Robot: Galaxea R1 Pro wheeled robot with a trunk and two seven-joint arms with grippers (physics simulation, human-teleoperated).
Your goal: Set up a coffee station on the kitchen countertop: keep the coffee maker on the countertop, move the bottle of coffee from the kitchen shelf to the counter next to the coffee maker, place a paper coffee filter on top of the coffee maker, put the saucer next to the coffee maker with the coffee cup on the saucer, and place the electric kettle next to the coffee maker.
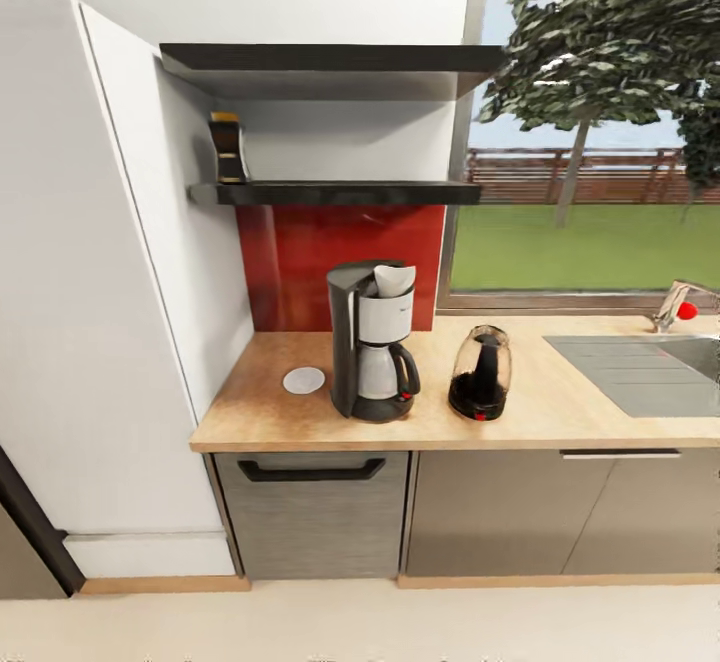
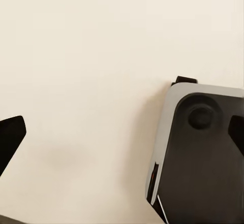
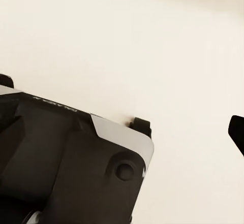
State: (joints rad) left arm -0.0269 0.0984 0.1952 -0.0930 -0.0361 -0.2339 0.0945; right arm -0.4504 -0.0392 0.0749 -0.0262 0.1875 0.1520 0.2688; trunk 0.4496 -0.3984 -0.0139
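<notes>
Head view: coffee maker (image 1: 373, 340) stands on the countertop (image 1: 560, 404), paper coffee filter (image 1: 394, 280) on top, saucer (image 1: 304, 380) left, electric kettle (image 1: 481, 373) right. Bottle of coffee (image 1: 228, 147) sits on the kitchen shelf (image 1: 340, 193). Wrist views show both grippers spread open over pale floor (image 2: 91, 56).

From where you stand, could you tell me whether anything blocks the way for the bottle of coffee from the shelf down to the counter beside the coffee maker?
Nothing visible does. The bottle of coffee stands alone at the left end of the kitchen shelf, and the drop to the countertop is open. Only the saucer lies left of the coffee maker.
</notes>
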